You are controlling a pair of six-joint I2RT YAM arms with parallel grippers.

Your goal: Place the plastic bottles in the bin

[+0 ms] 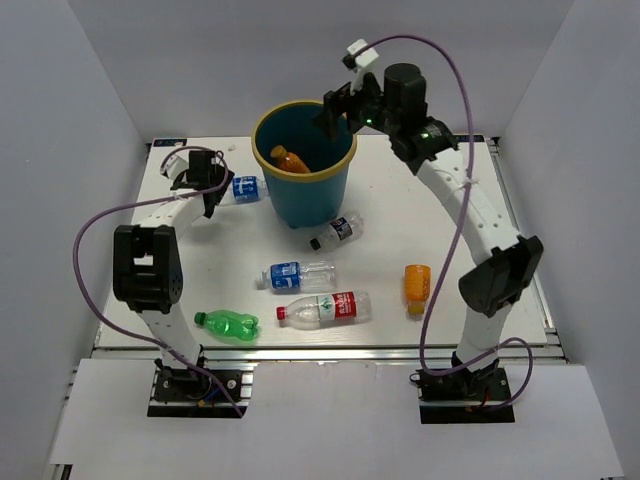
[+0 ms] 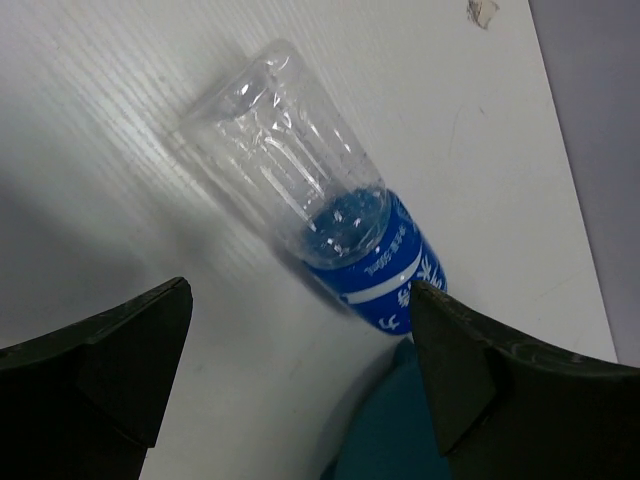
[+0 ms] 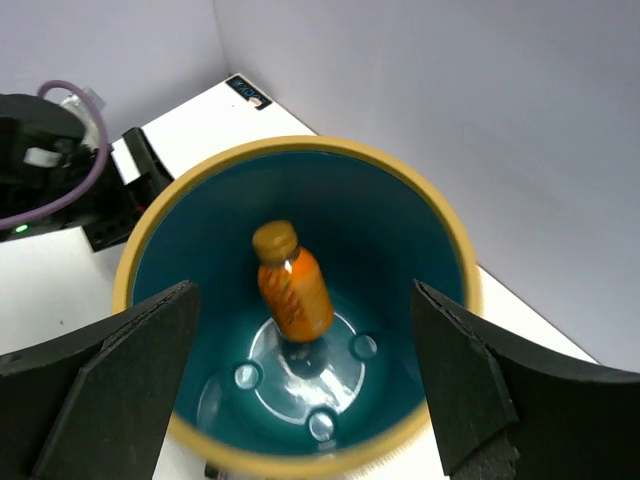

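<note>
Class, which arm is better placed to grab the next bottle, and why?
Left. The open left gripper faces the blue-label bottle lying beside the bin. The right gripper hangs open above the bin, with only the already binned orange bottle below it.

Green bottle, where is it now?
Top view: the green bottle lies on its side on the table, towards the near-left corner, just left of the red-labelled bottle.

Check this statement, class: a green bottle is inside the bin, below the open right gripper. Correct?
No. The bottle inside the bin is orange, not green; the right wrist view shows it, below the open right gripper.
</note>
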